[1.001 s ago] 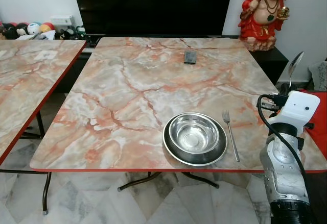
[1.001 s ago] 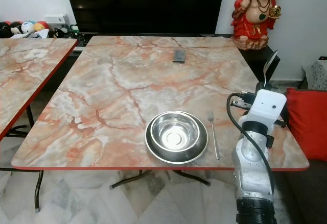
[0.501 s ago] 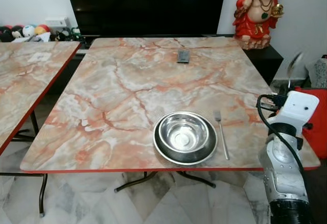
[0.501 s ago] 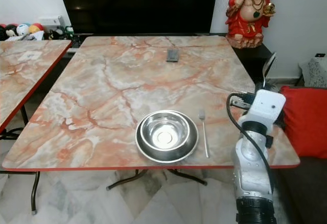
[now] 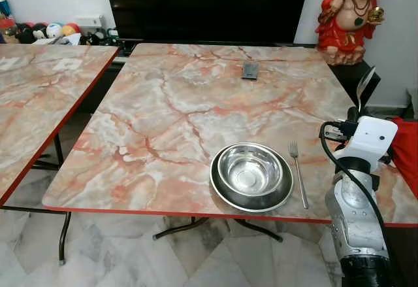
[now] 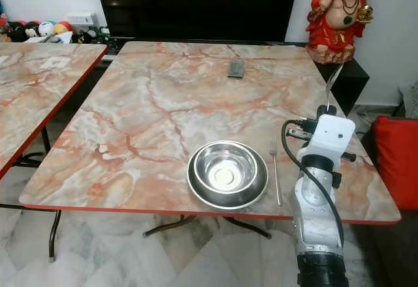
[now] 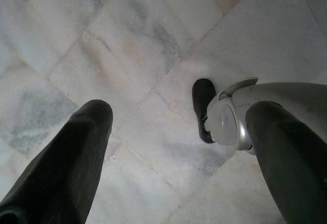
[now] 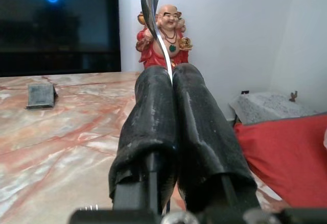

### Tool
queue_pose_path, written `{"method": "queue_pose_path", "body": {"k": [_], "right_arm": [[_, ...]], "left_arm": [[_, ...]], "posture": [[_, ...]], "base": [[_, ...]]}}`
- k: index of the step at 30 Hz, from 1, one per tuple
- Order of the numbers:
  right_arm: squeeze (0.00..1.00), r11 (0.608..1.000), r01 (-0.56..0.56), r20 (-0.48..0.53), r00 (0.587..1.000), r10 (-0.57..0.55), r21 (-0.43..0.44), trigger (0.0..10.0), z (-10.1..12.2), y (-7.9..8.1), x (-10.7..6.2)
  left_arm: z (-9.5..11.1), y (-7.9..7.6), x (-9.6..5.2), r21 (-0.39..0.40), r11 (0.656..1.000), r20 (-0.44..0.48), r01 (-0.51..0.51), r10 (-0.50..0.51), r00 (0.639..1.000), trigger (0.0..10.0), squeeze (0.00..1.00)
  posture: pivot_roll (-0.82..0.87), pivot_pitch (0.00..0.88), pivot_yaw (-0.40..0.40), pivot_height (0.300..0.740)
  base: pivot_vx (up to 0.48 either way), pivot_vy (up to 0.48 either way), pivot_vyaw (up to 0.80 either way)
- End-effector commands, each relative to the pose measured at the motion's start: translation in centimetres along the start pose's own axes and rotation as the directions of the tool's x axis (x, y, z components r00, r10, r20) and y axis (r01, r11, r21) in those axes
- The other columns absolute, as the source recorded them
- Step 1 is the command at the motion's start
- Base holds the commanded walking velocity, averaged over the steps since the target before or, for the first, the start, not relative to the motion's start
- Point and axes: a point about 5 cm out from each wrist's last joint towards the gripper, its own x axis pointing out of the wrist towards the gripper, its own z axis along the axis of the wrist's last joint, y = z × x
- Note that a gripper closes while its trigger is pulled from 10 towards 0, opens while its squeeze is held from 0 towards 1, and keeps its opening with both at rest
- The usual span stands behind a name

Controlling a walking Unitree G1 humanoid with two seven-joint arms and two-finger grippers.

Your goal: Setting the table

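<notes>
A steel bowl (image 5: pixel 251 171) sits in a dark-rimmed plate (image 5: pixel 218 192) near the front edge of the marble table (image 5: pixel 196 91). A fork (image 5: pixel 298 179) lies just right of the plate, tines pointing away from me. My right gripper (image 8: pixel 172 76) is shut on the handle of a spoon (image 8: pixel 152 9), which stands upright. That gripper (image 5: pixel 356 112) hovers at the table's right edge, to the right of the fork, with the spoon bowl (image 5: pixel 366 83) above it. My left gripper (image 7: pixel 181 114) hangs open over the tiled floor.
A small dark remote-like object (image 5: pixel 249 70) lies at the table's far side. A second marble table (image 5: pixel 39 91) stands to the left. A red statue (image 5: pixel 356 12) and a black TV (image 5: pixel 209 6) are behind. A red cushion (image 6: pixel 395 163) is at the right.
The whole view has shifted as the camera moved. The spoon stays upright in my right gripper, and the bowl, plate and fork lie as before.
</notes>
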Motion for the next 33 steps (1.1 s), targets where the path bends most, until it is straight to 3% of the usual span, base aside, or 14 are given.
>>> {"method": "queue_pose_path", "body": {"k": [1,33], "right_arm": [[0.00,1.000,0.011,0.010,1.000,-0.011,0.003,10.0,0.24,-0.22,0.07],[0.00,1.000,0.027,0.024,0.999,-0.027,-0.003,10.0,0.57,-0.48,0.49]], "left_arm": [[-0.58,0.28,-0.23,-0.004,1.000,-0.020,-0.011,0.011,1.000,10.0,0.00],[-0.58,0.26,-0.22,-0.003,1.000,-0.020,-0.013,0.013,1.000,10.0,0.00]], "posture": [[0.01,0.070,-0.014,0.740],[0.01,0.074,-0.015,0.740]], "base": [[0.000,0.000,0.00],[0.237,0.000,0.00]]}}
